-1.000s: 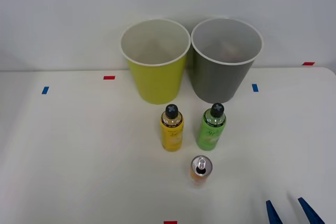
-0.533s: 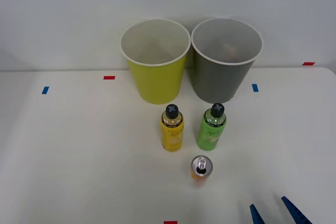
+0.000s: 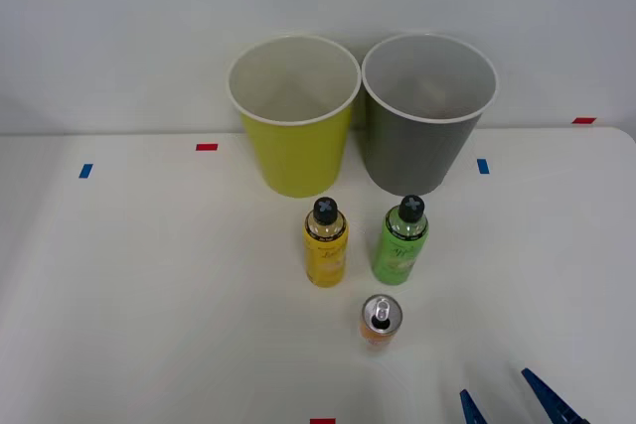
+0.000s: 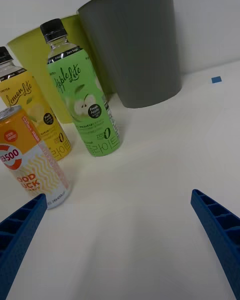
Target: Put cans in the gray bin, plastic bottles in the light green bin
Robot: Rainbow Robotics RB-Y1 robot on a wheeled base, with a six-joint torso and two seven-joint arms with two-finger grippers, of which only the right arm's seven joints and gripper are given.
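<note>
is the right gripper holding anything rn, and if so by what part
Nothing is held. The right gripper is open over bare table, apart from the orange can.

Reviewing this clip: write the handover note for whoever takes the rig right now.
Right end effector: open, empty, low at the table's near right, just right of the orange can.
On the table: orange can upright nearest the robot; yellow-label bottle and green bottle upright behind it, in front of the bins.
Light green bin at left, gray bin at right.
Done: none of these three is binned.
Left: can to gray, both bottles to light green.
</note>
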